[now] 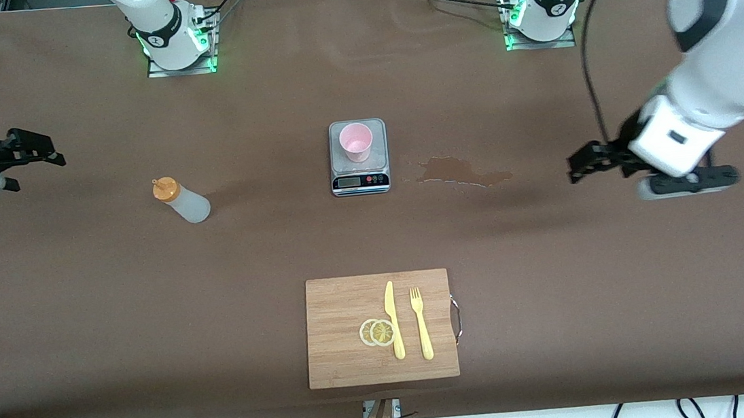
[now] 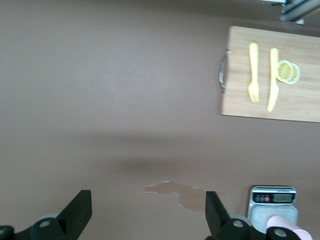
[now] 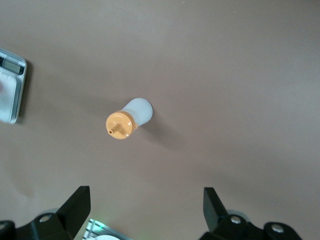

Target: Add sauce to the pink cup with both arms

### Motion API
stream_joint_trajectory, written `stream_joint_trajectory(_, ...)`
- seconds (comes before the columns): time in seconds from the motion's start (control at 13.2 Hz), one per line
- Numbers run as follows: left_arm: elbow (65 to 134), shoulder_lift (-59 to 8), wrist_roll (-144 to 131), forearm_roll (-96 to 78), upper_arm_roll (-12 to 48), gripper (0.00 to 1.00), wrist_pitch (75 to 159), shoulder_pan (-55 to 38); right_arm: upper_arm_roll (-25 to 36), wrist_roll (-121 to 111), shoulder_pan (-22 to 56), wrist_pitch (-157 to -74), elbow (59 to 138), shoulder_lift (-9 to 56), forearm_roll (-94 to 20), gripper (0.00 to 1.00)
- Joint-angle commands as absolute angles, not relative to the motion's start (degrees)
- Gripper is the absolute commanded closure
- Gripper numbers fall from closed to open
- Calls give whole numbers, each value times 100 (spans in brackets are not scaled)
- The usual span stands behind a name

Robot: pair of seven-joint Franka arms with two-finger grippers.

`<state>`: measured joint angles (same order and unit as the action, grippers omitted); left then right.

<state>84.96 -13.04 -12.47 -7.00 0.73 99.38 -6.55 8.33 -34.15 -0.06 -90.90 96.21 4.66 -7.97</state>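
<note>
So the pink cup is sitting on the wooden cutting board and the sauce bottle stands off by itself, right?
Not quite. The pink cup sits on the grey scale, as the front view shows; the wooden cutting board holds only cutlery and lemon slices. The sauce bottle does stand by itself.

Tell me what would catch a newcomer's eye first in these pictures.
Probably the pink cup on the grey scale at the table's middle, with a wet stain beside it toward the left arm's end. The sauce bottle stands toward the right arm's end. Both grippers, left and right, hang open over bare table.
</note>
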Motion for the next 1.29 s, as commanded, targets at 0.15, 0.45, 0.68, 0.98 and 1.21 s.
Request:
stream_joint_trajectory(0.15, 8429, -1125, -281, -633, 150, 0, 9301, -97, 1677, -6075, -26, -9097, 9773, 895, -2281, 0)
stream_joint_trajectory(0.45, 8227, -1125, -88, -79, 158, 0, 9123, -71, 1898, -8047, -289, -9018, 10141, 1230, -3268, 0)
stream_joint_trajectory(0.68, 8209, -1125, -97, -9, 167, 0, 9114, -79, 1898, -9582, -667, -8991, 10529, 1554, -3891, 0)
stream_joint_trajectory(0.98, 8209, -1143, -114, -53, 185, 0, 9114, -88, 1898, -11710, -1072, -8482, 10529, 2678, -5007, 0)
stream_joint_trajectory(1.21, 8209, -1143, -114, -61, 193, 0, 9114, -114, 1872, -13179, -1081, -8122, 10512, 3522, -5825, 0)
